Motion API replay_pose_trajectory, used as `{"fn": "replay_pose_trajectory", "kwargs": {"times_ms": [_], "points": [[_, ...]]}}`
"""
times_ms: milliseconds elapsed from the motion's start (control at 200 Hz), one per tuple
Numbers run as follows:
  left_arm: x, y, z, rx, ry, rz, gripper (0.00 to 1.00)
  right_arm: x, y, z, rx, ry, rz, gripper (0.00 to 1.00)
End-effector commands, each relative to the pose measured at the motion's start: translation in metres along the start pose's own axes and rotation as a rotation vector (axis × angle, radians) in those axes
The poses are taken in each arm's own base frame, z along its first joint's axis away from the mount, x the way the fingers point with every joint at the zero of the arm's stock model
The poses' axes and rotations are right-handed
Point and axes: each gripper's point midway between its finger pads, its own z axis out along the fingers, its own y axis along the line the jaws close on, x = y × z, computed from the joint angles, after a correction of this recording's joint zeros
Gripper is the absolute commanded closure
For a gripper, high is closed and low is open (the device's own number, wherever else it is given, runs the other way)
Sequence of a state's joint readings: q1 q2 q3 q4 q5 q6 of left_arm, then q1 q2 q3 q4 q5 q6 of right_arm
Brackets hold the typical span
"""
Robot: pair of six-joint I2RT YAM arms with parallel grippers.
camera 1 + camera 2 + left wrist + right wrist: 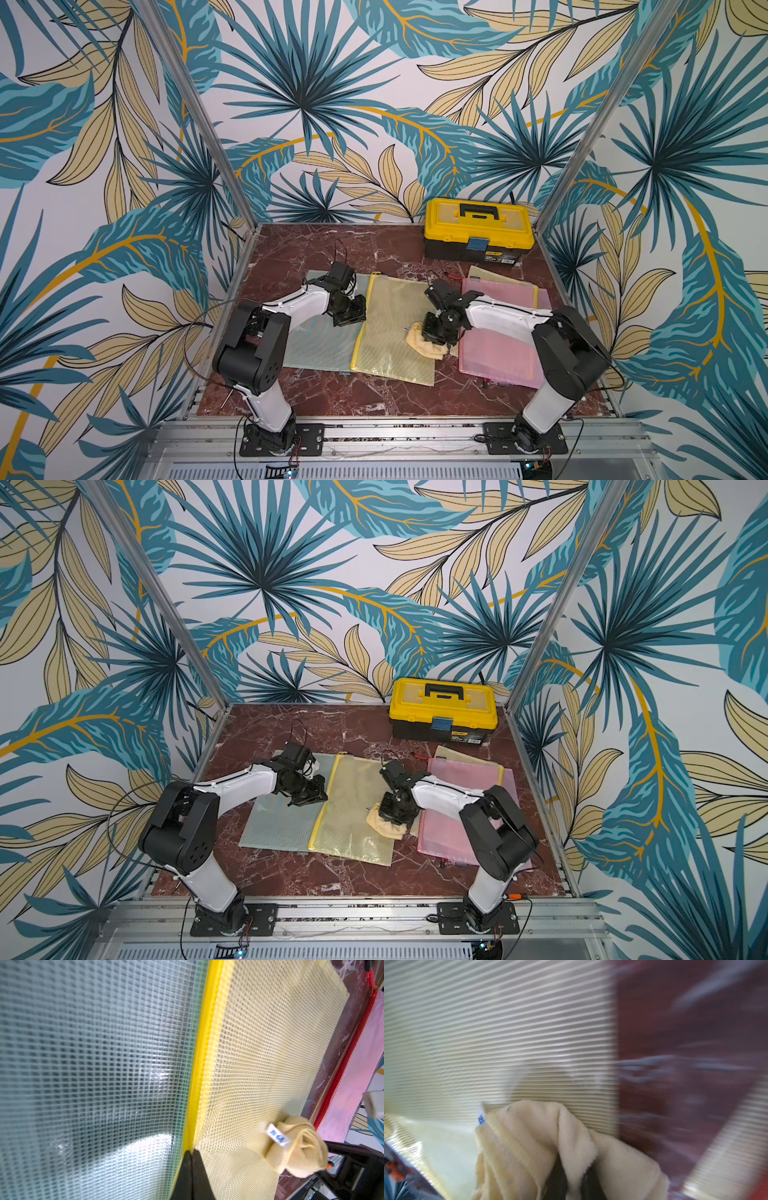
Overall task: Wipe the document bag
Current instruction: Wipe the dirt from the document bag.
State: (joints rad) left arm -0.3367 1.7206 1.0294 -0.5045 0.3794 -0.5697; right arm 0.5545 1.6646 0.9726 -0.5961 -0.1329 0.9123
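The yellow mesh document bag (390, 307) (353, 837) lies flat mid-table. My right gripper (436, 337) (395, 812) is shut on a bunched cream cloth (426, 347) (384, 829) that rests on the bag's right edge. In the right wrist view the cloth (533, 1142) wraps the right gripper (575, 1178) over the blurred bag (488, 1032). My left gripper (349, 318) (307, 798) is shut. Its tips (192, 1153) pinch the bag's yellow zip edge (205, 1043). The cloth (297, 1151) shows in the left wrist view too.
A pale green mesh bag (320, 349) lies left of the yellow one, partly under it. A pink bag (503, 345) lies on the right under my right arm. A yellow toolbox (478, 228) stands at the back right. Bare red marble table (374, 399) runs along the front.
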Motion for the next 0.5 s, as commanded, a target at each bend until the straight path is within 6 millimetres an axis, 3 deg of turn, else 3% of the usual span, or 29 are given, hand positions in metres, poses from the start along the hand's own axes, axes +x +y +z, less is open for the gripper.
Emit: {"fn": "replay_pose_trajectory", "kwargs": {"times_ms": [0, 45, 135, 215, 280, 320, 375, 431, 496], "points": [[-0.02, 0.002, -0.012, -0.013, -0.074, -0.032, 1.0, 0.022, -0.013, -0.009, 0.106, 0.021, -0.086, 1.0], [-0.023, 0.001, -0.014, -0.016, -0.09, -0.04, 1.0, 0.029, 0.01, -0.011, 0.089, 0.019, -0.135, 1.0], [-0.029, 0.001, -0.017, -0.029, -0.112, -0.056, 1.0, 0.048, 0.076, -0.007, 0.011, 0.037, -0.238, 1.0], [-0.032, 0.004, -0.014, -0.044, -0.115, -0.064, 1.0, 0.082, 0.134, 0.008, -0.084, 0.098, -0.326, 1.0], [-0.03, 0.009, -0.008, -0.056, -0.102, -0.074, 1.0, 0.095, 0.159, 0.021, -0.126, 0.138, -0.341, 1.0], [-0.029, 0.01, -0.006, -0.059, -0.094, -0.078, 1.0, 0.098, 0.165, 0.029, -0.142, 0.155, -0.333, 1.0], [-0.026, 0.012, -0.004, -0.064, -0.087, -0.08, 1.0, 0.095, 0.157, 0.035, -0.123, 0.152, -0.309, 1.0], [-0.025, 0.013, -0.005, -0.065, -0.087, -0.076, 1.0, 0.088, 0.139, 0.036, -0.099, 0.14, -0.28, 1.0], [-0.023, 0.013, -0.008, -0.058, -0.089, -0.063, 1.0, 0.078, 0.105, 0.036, -0.07, 0.132, -0.221, 1.0]]}}
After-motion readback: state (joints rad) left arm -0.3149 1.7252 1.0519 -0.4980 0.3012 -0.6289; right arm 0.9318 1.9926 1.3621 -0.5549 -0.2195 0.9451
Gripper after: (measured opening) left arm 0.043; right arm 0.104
